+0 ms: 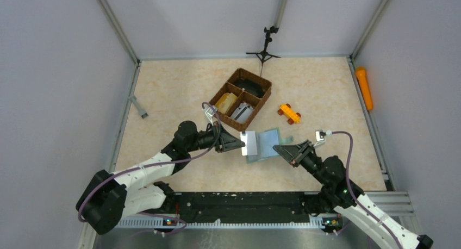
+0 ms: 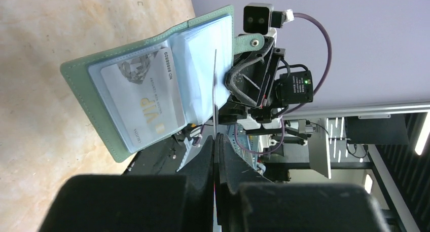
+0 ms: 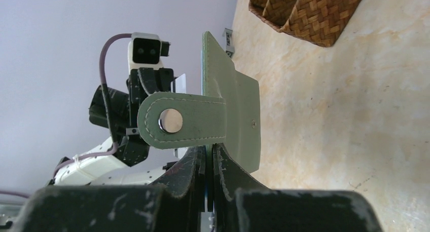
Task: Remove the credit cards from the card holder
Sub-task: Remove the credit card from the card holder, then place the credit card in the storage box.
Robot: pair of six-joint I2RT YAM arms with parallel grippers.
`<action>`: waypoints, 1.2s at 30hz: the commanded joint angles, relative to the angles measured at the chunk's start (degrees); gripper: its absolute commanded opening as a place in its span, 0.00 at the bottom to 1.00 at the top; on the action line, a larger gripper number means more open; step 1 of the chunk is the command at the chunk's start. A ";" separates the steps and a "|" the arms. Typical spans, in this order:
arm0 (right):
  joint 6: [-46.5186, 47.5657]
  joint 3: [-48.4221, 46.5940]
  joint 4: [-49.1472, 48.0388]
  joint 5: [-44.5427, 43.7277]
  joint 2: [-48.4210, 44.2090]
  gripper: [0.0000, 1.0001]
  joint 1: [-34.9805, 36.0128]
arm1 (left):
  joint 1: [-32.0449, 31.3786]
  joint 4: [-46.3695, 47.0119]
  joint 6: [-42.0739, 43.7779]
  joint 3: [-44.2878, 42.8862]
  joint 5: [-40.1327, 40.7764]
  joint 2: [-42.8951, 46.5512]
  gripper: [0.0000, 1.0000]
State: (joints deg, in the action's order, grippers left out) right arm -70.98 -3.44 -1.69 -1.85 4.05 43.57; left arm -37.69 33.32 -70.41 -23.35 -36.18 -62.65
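Fingers (image 2: 203, 163) of the left end effector (image 1: 243, 143) are pressed together on a thin pale credit card (image 1: 250, 143), which sits at the left edge of the card holder (image 1: 267, 144). In the left wrist view this card shows edge-on, as a fine line running out from between the fingers in front of the holder's clear sleeves.

The card holder is spread open and held up off the desk (image 1: 179, 97) between the two arms, its blue-grey inside turned up toward the top camera. One clear sleeve on its left half holds a silvery VIP card (image 2: 144, 100).

At the holder's right edge, the right end effector (image 1: 276, 148) is clamped on the grey-green cover. Just beyond its fingertips hangs the closing strap (image 3: 177, 121) with its metal snap.

Behind the holder and slightly left stands the brown wicker tray (image 1: 239, 70), apart from it. Behind the holder and to its right lies the orange toy block (image 1: 289, 113), also apart from it.
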 commanded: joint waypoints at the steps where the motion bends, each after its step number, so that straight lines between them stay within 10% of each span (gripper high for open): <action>1: 0.86 -2.68 3.96 -3.01 -2.29 0.00 -0.15 | 2.12 -4.22 3.40 -0.66 -0.96 3.47 0.00; 16: 8.32 -8.01 15.42 -7.70 -3.28 0.00 -0.15 | 8.58 -49.97 30.04 -23.93 20.90 2.90 0.00; 23: 12.98 -10.55 17.57 -7.55 -3.27 0.00 -0.15 | 8.81 -68.77 46.39 -46.03 42.66 -12.58 0.00; 36: 13.17 -7.85 15.25 -1.77 -3.29 0.00 -0.16 | 5.35 -86.72 65.34 -83.27 57.41 -45.25 0.00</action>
State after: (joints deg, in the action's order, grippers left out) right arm -58.92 -10.90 16.73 -5.26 1.50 43.57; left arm -30.44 -46.44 -12.49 -98.72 14.15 -102.74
